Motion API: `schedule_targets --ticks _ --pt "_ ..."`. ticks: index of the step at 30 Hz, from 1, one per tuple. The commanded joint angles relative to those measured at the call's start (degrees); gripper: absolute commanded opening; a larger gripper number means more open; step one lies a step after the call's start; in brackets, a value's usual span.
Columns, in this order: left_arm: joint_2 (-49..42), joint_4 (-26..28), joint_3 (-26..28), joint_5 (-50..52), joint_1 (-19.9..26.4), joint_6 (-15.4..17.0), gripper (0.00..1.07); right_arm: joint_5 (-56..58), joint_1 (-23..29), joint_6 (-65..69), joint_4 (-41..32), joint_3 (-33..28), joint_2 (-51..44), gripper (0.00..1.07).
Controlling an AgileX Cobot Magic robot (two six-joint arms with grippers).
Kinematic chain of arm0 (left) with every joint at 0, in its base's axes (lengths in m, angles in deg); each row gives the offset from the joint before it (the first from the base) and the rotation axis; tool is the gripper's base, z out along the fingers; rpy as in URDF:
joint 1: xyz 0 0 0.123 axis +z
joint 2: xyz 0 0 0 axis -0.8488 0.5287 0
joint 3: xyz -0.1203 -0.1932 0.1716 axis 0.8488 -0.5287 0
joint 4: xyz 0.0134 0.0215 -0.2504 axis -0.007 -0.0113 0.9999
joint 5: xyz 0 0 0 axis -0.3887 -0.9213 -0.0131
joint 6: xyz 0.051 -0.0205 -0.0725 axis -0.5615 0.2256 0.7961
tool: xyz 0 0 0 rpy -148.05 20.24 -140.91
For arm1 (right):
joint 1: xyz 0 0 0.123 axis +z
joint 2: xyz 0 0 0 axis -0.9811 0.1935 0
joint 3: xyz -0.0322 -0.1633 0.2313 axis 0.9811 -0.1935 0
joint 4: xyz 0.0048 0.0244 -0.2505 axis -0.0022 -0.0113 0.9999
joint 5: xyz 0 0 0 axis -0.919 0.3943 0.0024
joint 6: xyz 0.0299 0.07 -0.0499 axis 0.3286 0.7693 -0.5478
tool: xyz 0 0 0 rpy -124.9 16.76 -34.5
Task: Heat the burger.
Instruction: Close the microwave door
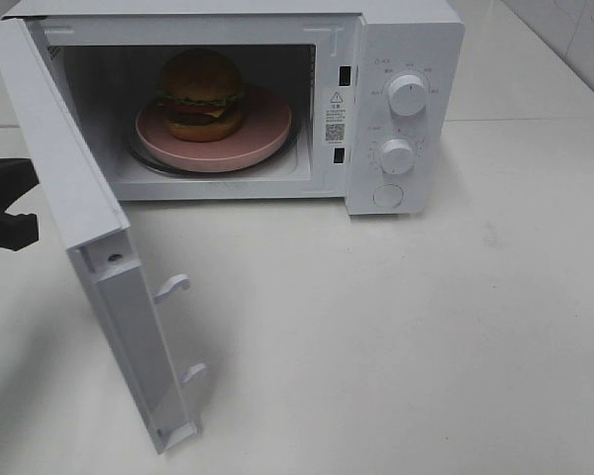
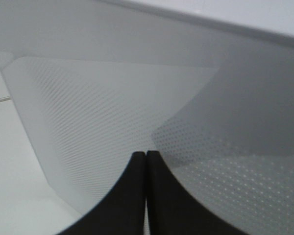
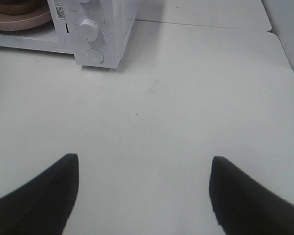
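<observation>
From the high camera, the burger [image 1: 200, 94] sat on a pink plate [image 1: 267, 129] inside the microwave [image 1: 406, 40]. The door [image 1: 69, 198] hung wide open toward the left, over the white table [image 1: 426, 346].

In the left wrist view, the left gripper [image 2: 146, 156] had its fingers pressed together with nothing between them, pointing at the door's dotted window; contact could not be judged.

In the right wrist view, the right gripper [image 3: 143, 159] was spread wide and empty over bare table, well apart from the microwave's knobs [image 3: 89, 29].

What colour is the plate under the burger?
Pink. The plate under the burger shows best in the exterior high view.
</observation>
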Motion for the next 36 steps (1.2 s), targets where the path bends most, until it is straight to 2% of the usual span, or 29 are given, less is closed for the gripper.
schedule_targets --ticks 1,2,4,6,7,8,9,10,14,15,17,18,20,21,22,23,24,27,36 --pt "0.4 -2.46 0.11 3.61 -1.03 1.55 0.0 -0.97 -0.17 -0.34 0.17 -0.17 -1.55 0.74" --pt "0.4 -2.46 0.11 3.61 -1.03 1.55 0.0 -0.97 -0.17 -0.34 0.17 -0.17 -1.55 0.74" --pt "0.4 -0.06 0.11 3.38 -4.87 -0.06 0.0 -0.97 -0.17 -0.34 0.17 -0.17 -1.55 0.74" --pt "0.4 0.86 0.11 3.15 -6.02 -0.97 0.0 -0.97 -0.17 -0.34 0.17 -0.17 -1.55 0.74" --pt "0.74 3.27 0.11 3.15 -7.68 -2.64 0.0 -0.97 -0.17 -0.34 0.17 -0.17 -1.55 0.74" --pt "0.74 3.27 0.11 3.15 -7.68 -2.64 0.0 -0.97 -0.17 -0.34 0.17 -0.17 -1.55 0.74" --pt "1.72 5.84 0.11 3.61 -9.4 -3.5 0.0 -0.97 -0.17 -0.34 0.17 -0.17 -1.55 0.74" --pt "1.72 5.84 0.11 3.61 -9.4 -3.5 0.0 -0.97 -0.17 -0.34 0.17 -0.17 -1.55 0.74" --pt "4.98 9.28 0.8 3.67 -14.44 -3.72 0.0 -0.97 -0.17 -0.34 0.17 -0.17 -1.55 0.74" --pt "4.98 9.28 0.8 3.67 -14.44 -3.72 0.0 -0.97 -0.17 -0.34 0.17 -0.17 -1.55 0.74" --pt "6.59 11.57 2.06 3.9 -17.76 -4.64 0.0 -0.97 -0.17 -0.34 0.17 -0.17 -1.55 0.74" --pt "6.59 11.57 2.06 3.9 -17.76 -4.64 0.0 -0.97 -0.17 -0.34 0.17 -0.17 -1.55 0.74" --pt "7.91 16.04 3.38 4.01 -21.2 -7.45 0.0 -0.97 -0.17 -0.34 0.17 -0.17 -1.55 0.74" --pt "7.91 16.04 3.38 4.01 -21.2 -7.45 0.0 -0.97 -0.17 -0.34 0.17 -0.17 -1.55 0.74" --pt "8.48 19.31 4.24 4.01 -23.15 -9.34 0.0 -0.97 -0.17 -0.29 0.17 -0.17 -1.55 0.74" --pt "8.48 19.31 4.24 4.01 -23.15 -9.34 0.0 -0.97 -0.17 -0.29 0.17 -0.17 -1.55 0.74" --pt "9.05 22.46 5.27 3.9 -24.75 -10.66 0.0 -0.97 -0.17 -0.29 0.17 -0.17 -1.55 0.74" --pt "10.26 25.73 7.39 3.78 -27.04 -11.52 0.0 -0.97 -0.17 -0.29 0.17 -0.17 -1.55 0.74" --pt "14.78 26.47 13.92 3.61 -31.34 -11.57 0.0 -0.97 -0.17 -0.29 0.17 -0.17 -1.55 0.74"
